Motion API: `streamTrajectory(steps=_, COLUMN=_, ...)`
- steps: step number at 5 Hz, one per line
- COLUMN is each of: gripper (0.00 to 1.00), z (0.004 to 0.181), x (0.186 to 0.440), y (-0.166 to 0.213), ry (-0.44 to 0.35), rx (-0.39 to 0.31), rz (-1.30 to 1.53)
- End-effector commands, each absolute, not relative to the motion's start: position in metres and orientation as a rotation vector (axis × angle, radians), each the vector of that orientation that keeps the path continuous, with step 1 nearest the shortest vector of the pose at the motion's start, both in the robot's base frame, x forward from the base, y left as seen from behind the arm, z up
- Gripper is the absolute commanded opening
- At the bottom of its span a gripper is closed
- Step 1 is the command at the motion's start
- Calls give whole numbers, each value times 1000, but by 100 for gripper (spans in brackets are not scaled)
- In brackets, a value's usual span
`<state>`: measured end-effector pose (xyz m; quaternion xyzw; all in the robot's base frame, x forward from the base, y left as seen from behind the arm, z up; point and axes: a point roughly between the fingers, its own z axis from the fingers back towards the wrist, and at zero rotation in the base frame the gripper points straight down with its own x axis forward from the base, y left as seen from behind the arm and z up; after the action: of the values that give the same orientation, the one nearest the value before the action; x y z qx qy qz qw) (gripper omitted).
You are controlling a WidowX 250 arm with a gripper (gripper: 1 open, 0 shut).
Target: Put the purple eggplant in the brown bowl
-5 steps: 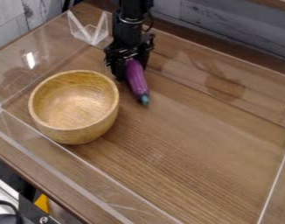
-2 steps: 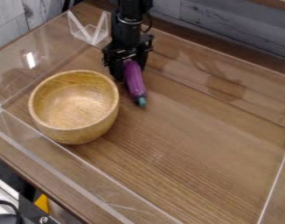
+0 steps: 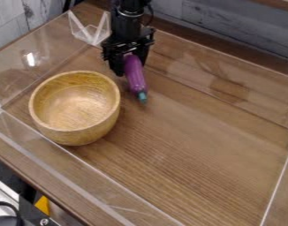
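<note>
The purple eggplant [image 3: 136, 78] hangs slanted from my gripper [image 3: 129, 60], its teal stem tip pointing down and right, just above the wooden table. My gripper points straight down and is shut on the eggplant's upper end. The brown bowl [image 3: 74, 107] stands to the lower left of the eggplant, empty, with its honey-yellow inside showing. A short gap separates the bowl's rim from the eggplant.
Clear acrylic walls [image 3: 76, 190] fence the wooden tabletop on all sides. A clear plastic piece [image 3: 87, 31] stands at the back left, to the left of the arm. Open wood surface [image 3: 206, 132] lies to the right of the bowl.
My gripper has risen slightly with the eggplant in it, and the eggplant's lower tip has lifted off the table. The bowl has not moved.
</note>
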<state>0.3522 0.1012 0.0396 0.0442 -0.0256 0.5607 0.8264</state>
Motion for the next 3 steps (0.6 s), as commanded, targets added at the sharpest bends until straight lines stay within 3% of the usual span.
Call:
streamTrajectory(steps=1, gripper=0, z=78, x=359, y=99, ry=-145, rx=59, rz=1177)
streamTrajectory(steps=3, gripper=0, z=83, x=347, y=103, ry=-158, rx=58, rz=1189)
